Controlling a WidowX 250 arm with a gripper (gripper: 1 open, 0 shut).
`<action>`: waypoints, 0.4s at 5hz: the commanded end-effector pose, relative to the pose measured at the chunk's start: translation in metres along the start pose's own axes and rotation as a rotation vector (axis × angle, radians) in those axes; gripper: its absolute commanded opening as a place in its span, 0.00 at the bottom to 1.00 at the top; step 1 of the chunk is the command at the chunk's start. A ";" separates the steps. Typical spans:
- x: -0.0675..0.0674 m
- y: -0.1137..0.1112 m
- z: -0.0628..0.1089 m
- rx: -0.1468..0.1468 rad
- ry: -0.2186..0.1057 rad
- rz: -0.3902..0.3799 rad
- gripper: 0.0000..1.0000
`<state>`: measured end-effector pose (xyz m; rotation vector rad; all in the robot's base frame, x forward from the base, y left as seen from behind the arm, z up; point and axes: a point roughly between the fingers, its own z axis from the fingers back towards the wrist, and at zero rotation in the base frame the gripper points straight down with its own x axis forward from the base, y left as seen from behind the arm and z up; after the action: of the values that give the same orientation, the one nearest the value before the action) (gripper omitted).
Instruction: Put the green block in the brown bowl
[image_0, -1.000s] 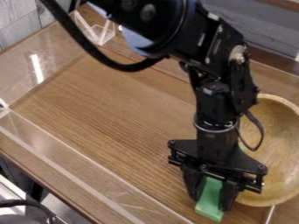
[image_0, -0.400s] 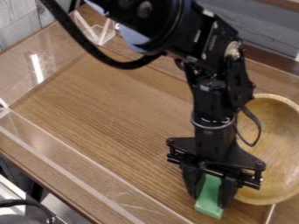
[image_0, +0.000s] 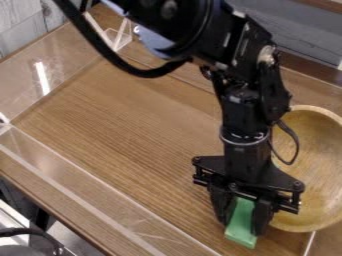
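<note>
The fingers (image_0: 241, 207) are closed on the block (image_0: 241, 227), its lower end sticking out below them, just beside the bowl (image_0: 315, 150) and outside its rim. So the grasp looks done; whether the block is off the counter (image_0: 127, 125) I cannot tell. Left to do: raise it above the bowl's rim, carry it over the bowl's hollow and let go

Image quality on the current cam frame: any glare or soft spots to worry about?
Camera view: small bright glare streak on the clear panel at left; black end effector reads dark with little detail; green block partly hidden but distinct in color; whole image low-res, fine edges soft.
</note>
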<state>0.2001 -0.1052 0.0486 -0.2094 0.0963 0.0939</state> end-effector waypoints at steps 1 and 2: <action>0.014 -0.005 0.009 -0.026 -0.048 0.003 0.00; 0.015 -0.006 0.008 -0.029 -0.047 0.003 0.00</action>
<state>0.2037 -0.1070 0.0457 -0.2169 0.0979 0.0936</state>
